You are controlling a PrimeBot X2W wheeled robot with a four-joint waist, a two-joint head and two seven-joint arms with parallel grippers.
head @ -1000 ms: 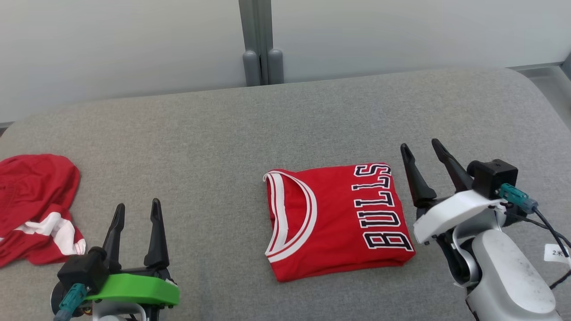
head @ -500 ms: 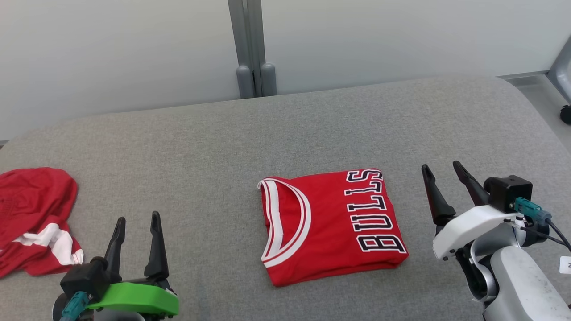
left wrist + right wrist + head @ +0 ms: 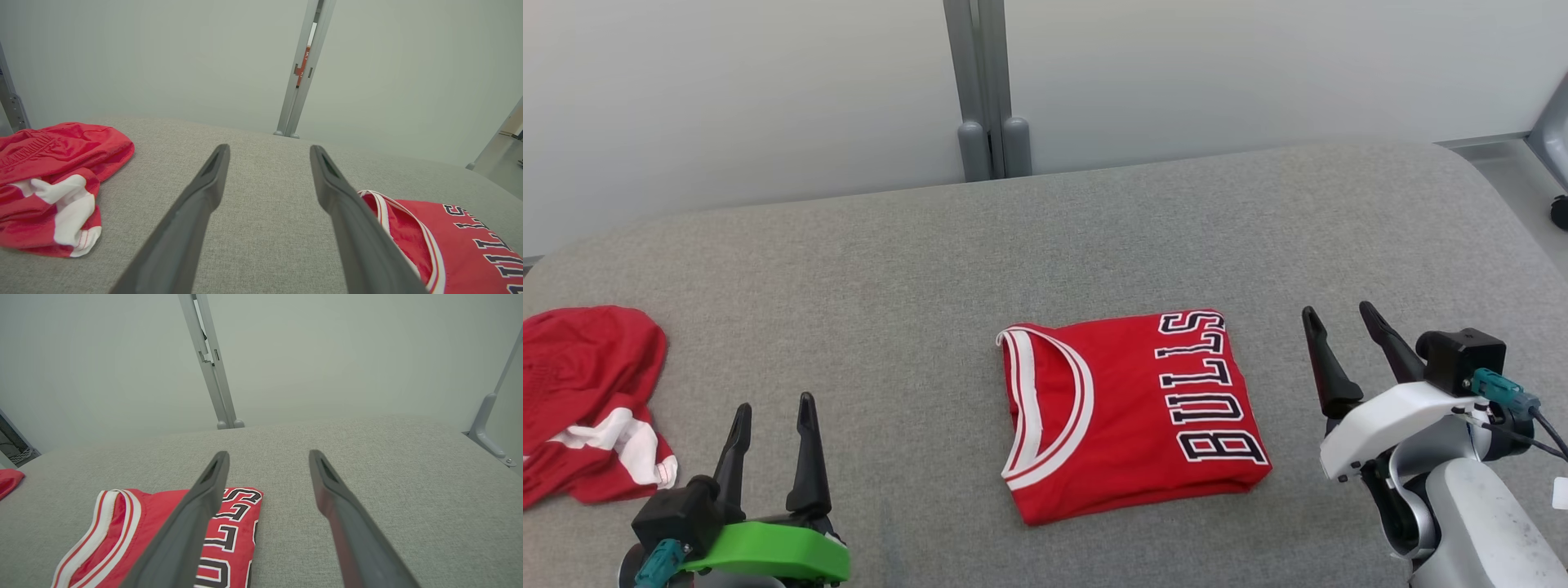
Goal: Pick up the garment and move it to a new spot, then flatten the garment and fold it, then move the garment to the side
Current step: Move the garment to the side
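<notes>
The shirt (image 3: 1127, 412) lies folded in the middle of the grey table (image 3: 1045, 237). The right gripper (image 3: 1337, 308) is near its side, fingers spread wide, holding nothing. The left gripper (image 3: 774, 401) is spread wide too, between the shirt and a crumpled red cloth (image 3: 588, 400)
</notes>
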